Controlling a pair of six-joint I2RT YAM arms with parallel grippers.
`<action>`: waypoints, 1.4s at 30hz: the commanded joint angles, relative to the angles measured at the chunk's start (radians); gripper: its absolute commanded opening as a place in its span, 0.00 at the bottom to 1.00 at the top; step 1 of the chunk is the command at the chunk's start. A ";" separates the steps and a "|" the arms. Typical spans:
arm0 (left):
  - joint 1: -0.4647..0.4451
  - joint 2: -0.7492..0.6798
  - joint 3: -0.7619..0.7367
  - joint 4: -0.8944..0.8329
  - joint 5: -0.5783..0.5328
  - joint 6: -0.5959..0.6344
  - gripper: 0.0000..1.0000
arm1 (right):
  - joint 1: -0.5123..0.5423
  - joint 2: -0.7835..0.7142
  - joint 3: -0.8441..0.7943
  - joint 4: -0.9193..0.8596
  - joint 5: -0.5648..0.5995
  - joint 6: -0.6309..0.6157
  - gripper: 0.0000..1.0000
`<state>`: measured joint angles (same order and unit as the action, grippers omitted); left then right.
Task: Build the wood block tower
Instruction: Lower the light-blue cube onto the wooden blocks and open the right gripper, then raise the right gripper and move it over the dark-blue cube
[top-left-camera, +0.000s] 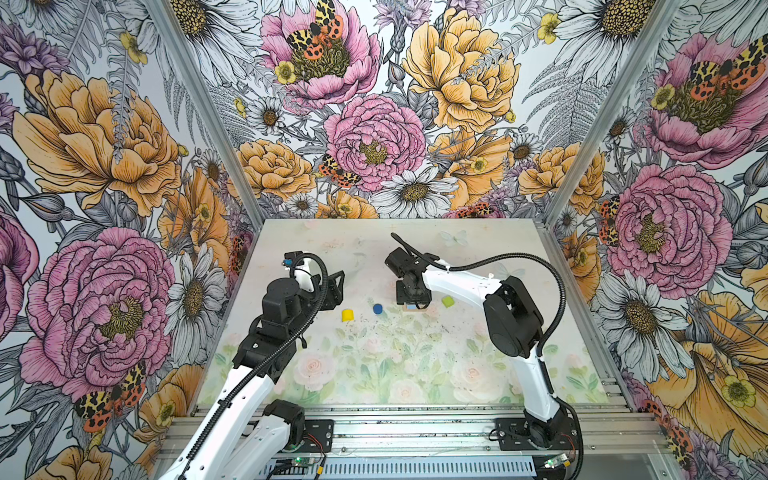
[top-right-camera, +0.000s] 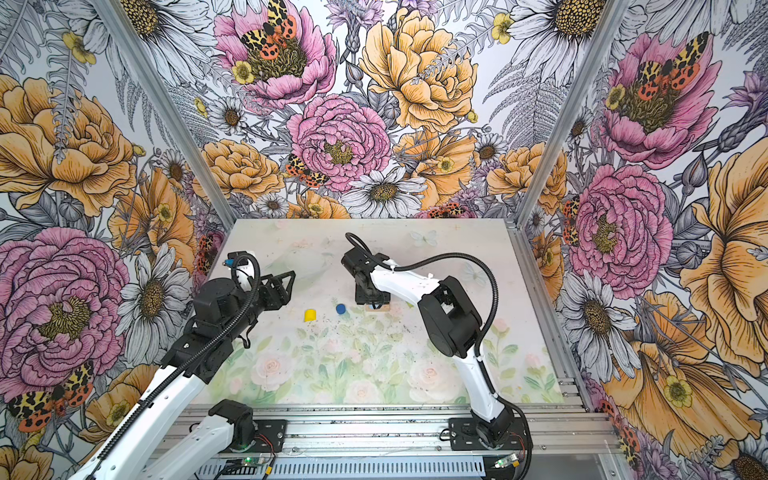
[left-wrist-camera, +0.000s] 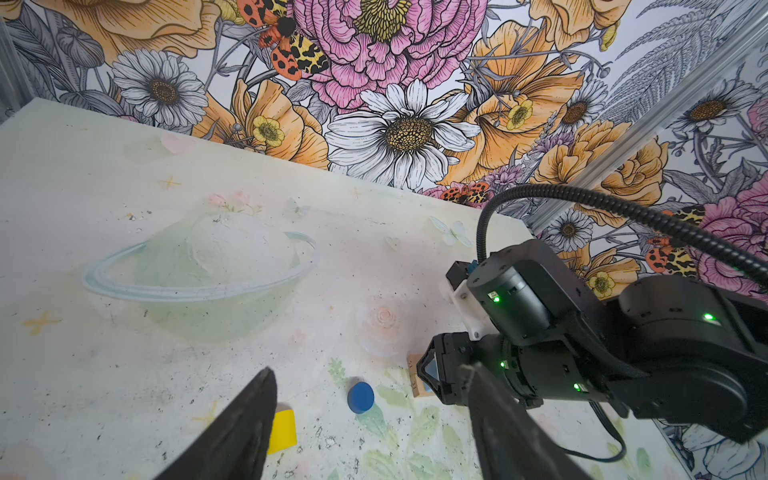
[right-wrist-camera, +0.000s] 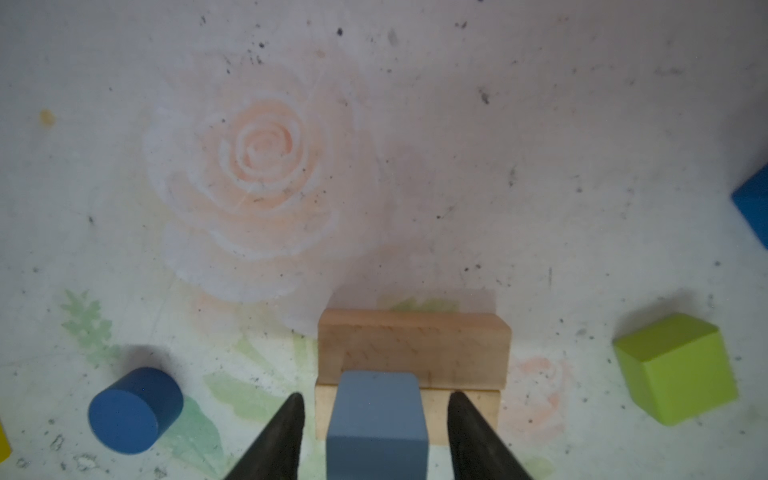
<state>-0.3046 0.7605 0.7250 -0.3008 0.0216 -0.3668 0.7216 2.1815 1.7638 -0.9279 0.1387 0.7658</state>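
Clock used: twelve o'clock is the back wall and six o'clock the arm bases, as in both top views.
Tower so far: two tan oblong wooden bars (right-wrist-camera: 413, 353) lie together near the middle of the flower-printed worktop (top-left-camera: 374, 374). A light blue wooden cube (right-wrist-camera: 376, 419) is set on them. I cannot tell whether the bars are stacked or side by side.
Right end effector (right-wrist-camera: 376, 397): released. Its fingers straddle the light blue cube with a clear gap on each side and grip nothing.
Loose blocks: a dark blue wooden cylinder (top-left-camera: 377, 308) is near the tower at nine o'clock. A yellow half-round wooden block (top-left-camera: 348, 314) lies further out the same way. A lime green wooden cube (top-left-camera: 447, 301) is at three o'clock. The corner of a dark blue wooden cube (right-wrist-camera: 754, 208) shows only in the right wrist view.
Second green cube: not in sight.
Left end effector (left-wrist-camera: 370, 369): spread wide and empty, hovering at about eleven o'clock from the yellow half-round, well apart from the tower.
Stage, as I judge it: the cube is placed, but the fingers are not yet clear of it.
Risk one: the gaps beside the cube are slim, so a lift that drifts sideways could catch a face and drag or tip it.
Risk two: the cube sits toward one end of the bars, so a nudge outward could push it off that end.
Risk three: the cylinder is close by, so a low sweep of the arm could knock it, and a round block may roll away.
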 joint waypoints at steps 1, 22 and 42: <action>-0.009 -0.015 -0.012 0.016 -0.022 0.014 0.74 | 0.003 -0.027 0.017 -0.005 0.019 0.000 0.63; -0.010 0.003 -0.012 0.017 -0.022 0.015 0.74 | -0.107 -0.404 -0.126 -0.023 -0.066 -0.282 0.71; -0.023 0.086 0.015 -0.002 0.015 0.027 0.74 | -0.415 -0.277 -0.194 0.043 -0.194 -0.766 0.75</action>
<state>-0.3183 0.8486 0.7254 -0.3019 0.0196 -0.3595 0.3172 1.8484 1.5448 -0.9157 -0.0059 0.0723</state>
